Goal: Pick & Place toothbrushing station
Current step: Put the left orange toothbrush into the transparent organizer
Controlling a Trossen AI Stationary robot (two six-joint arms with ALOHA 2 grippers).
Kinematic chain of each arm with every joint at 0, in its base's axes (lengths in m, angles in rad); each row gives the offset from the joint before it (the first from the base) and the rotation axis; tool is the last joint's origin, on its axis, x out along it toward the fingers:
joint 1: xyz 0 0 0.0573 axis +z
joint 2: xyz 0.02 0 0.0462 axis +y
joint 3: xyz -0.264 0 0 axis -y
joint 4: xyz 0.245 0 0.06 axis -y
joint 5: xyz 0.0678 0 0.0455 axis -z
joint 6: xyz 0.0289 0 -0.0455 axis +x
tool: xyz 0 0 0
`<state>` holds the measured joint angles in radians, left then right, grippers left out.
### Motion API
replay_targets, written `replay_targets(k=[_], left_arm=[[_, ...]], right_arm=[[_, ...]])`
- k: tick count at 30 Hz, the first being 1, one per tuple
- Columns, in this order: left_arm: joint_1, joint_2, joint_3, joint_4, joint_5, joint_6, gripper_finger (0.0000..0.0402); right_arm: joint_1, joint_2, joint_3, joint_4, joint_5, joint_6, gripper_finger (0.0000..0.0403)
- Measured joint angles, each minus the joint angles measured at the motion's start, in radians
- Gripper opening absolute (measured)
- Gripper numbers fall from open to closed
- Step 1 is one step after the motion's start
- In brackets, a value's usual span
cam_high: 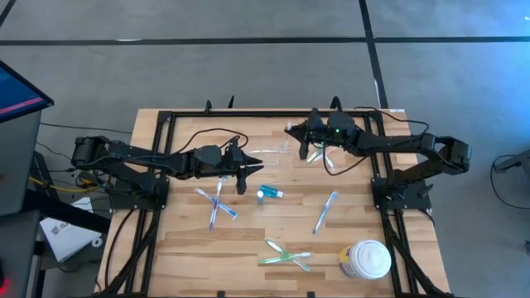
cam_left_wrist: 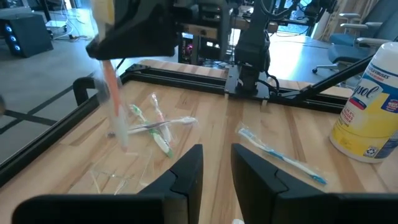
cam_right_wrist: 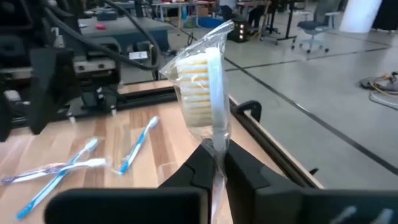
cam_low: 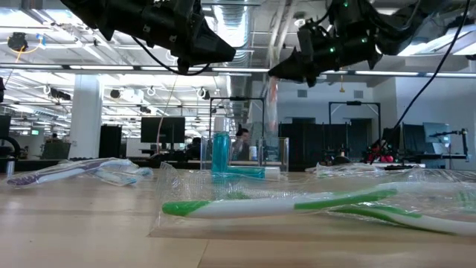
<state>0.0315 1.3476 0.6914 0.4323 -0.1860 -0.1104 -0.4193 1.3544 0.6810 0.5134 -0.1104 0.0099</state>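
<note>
My right gripper point(cam_right_wrist: 214, 167) is shut on a toothbrush in a clear wrapper point(cam_right_wrist: 200, 74), above the table's far middle point(cam_high: 300, 136). My left gripper point(cam_left_wrist: 216, 169) hovers open over the table's middle point(cam_high: 242, 178), holding nothing. On the table lie crossed blue toothbrushes point(cam_high: 215, 203), a teal tube point(cam_high: 269, 193), one more blue toothbrush point(cam_high: 325, 211) and wrapped green toothbrushes point(cam_high: 286, 255). A clear holder point(cam_low: 272, 155) seems to stand behind the tube point(cam_low: 222, 158) in the low view. My right gripper pinches the wrapped toothbrush between its two fingers just below the head point(cam_right_wrist: 216, 146). The fingers reach out about level and lie across the brush. The whitish bristle head stands above them and the pinkish handle point(cam_left_wrist: 113, 102) hangs below, clear of the table.
A white round jar with a yellow label point(cam_high: 366, 259) stands at the near right corner. A black metal frame point(cam_high: 166, 116) borders the tabletop. Bare wood shows at the near left point(cam_high: 182, 248).
</note>
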Motion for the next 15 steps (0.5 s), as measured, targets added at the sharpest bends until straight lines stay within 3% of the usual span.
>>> replay_targets(k=[8, 15], left_arm=[[0.000, 0.000, 0.000, 0.001, 0.000, -0.001, 0.0078], [0.000, 0.000, 0.000, 0.001, 0.000, -0.002, 0.0078]], right_arm=[[-0.015, 0.006, 0.001, -0.001, -0.021, 0.001, 0.0006], [-0.016, 0.027, 0.001, -0.002, -0.023, 0.007, 0.0033]])
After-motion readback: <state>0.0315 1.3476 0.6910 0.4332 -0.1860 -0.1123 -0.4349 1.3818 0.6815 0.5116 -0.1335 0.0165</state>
